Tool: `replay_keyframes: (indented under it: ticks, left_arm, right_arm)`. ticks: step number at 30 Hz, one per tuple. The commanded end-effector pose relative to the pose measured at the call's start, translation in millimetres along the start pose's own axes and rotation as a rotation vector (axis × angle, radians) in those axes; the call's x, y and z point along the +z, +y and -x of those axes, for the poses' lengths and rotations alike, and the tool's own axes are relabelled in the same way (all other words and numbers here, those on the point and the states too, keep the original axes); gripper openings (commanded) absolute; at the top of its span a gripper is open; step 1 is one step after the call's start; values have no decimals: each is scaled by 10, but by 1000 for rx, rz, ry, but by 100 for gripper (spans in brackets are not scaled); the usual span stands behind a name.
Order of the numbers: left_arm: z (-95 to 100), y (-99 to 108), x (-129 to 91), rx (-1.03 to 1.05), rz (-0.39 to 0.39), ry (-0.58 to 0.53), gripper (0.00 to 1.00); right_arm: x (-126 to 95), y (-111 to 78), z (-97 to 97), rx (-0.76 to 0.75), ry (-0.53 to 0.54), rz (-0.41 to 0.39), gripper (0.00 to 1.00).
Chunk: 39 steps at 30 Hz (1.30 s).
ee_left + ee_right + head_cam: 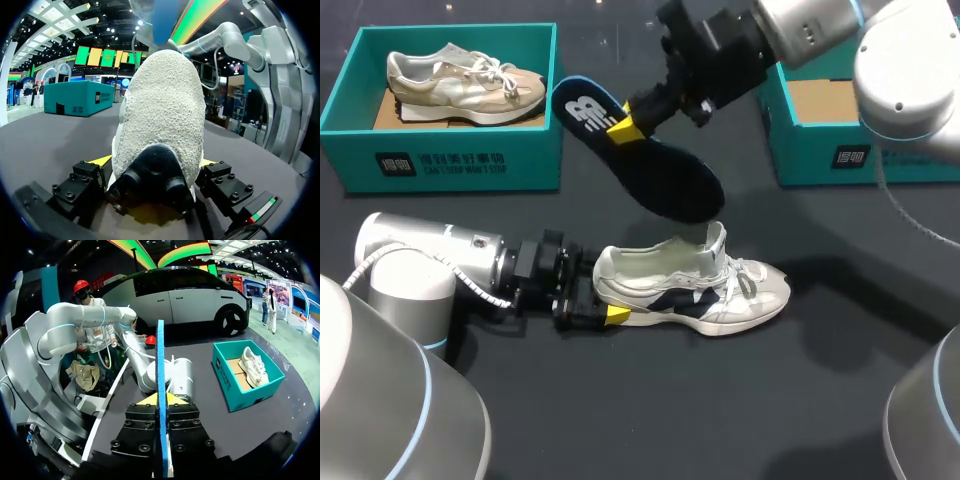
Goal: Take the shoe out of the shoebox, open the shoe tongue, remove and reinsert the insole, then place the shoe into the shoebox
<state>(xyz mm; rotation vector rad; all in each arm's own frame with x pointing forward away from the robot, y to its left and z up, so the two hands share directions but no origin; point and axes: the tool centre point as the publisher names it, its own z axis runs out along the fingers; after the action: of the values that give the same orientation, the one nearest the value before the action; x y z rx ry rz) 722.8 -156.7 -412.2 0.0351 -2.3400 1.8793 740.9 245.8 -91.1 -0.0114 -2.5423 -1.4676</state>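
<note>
- My left gripper (pixel 608 316) is clamped on the heel of the shoe (pixel 705 290). From above only one yellow tip shows; the other is hidden behind the heel.
- In the left wrist view the fuzzy white heel with its dark tab fills the space between my fingers (pixel 100 161), so the toe is out of sight.
- The shoe stands upright on the table (pixel 620 420), straight ahead of that gripper. It is white with navy panels and its tongue is lifted.
- The insole (pixel 655 170) is dark navy with a white mark. It hangs above the shoe, pinched in my right gripper (pixel 625 128), and from that wrist it shows edge-on as a thin blue strip.
- My right arm (pixel 800 30) covers part of the teal shoebox (pixel 820 155) behind that gripper.
</note>
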Motion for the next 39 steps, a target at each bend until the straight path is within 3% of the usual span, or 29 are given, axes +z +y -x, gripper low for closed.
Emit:
replay_keyframes:
  ticks: [1, 14, 19, 21, 22, 36, 39]
  left_arm:
    - [-1, 21, 10, 0, 0, -1, 0]
    - [-1, 21, 10, 0, 0, -1, 0]
    - [-1, 21, 10, 0, 0, -1, 0]
    - [-1, 21, 10, 0, 0, -1, 0]
    - [-1, 21, 10, 0, 0, -1, 0]
    - [-1, 21, 10, 0, 0, -1, 0]
    - [-1, 21, 10, 0, 0, -1, 0]
  right_arm:
    - [-388, -155, -251, 19, -47, 132, 0]
    - [-388, -155, -251, 19, -47, 132, 0]
    - [-729, -154, -439, 80, -53, 187, 0]
    - [-918, -188, -579, 102, -12, 281, 0]
    - [-1011, -202, -657, 125, -23, 284, 0]
    - [-1011, -202, -657, 125, -23, 284, 0]
    - [-1119, -197, -800, 121, -51, 352, 0]
